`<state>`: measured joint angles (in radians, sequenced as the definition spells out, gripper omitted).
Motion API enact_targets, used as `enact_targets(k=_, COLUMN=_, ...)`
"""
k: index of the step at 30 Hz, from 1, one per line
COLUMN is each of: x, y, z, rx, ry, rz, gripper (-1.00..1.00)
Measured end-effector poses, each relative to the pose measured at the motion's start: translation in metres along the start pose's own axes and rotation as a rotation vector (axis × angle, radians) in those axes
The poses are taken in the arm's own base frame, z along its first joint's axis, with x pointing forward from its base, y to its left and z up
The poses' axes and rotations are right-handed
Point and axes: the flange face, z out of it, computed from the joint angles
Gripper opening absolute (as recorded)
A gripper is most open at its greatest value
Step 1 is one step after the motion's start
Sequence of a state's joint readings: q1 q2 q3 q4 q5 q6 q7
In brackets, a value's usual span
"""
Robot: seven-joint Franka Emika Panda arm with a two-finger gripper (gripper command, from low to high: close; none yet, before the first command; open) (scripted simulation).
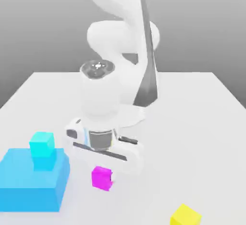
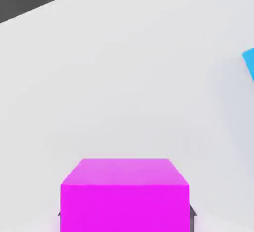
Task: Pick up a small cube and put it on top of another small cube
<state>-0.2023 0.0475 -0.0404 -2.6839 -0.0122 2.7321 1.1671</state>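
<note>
The small magenta cube [image 1: 101, 178] rests on the white table toward the front, below the arm's hand. My gripper [image 1: 105, 172] is lowered over it. In the hand view the magenta cube [image 2: 124, 196] sits between two dark fingertips [image 2: 193, 213] that press against its sides, so the gripper is shut on it. The other small cube, light cyan [image 1: 42, 150], stands on top of a large flat blue block [image 1: 29, 185] at the exterior view's left, a short way from the magenta cube.
A small yellow cube [image 1: 185, 216] lies at the front on the exterior view's right. The arm's white base [image 1: 129, 113] stands behind the hand. A blue corner [image 2: 249, 62] shows at the hand view's edge.
</note>
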Motion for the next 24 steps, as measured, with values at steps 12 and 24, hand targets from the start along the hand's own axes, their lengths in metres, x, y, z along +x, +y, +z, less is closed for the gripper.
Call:
enact_targets(k=12, x=0.112, y=0.097, z=-0.079, rx=0.002, ry=-0.008, rz=0.742, gripper=-1.00)
enact_targets(k=24, x=0.113, y=0.098, z=-0.069, rx=0.000, ry=-0.007, rz=0.751, gripper=1.00)
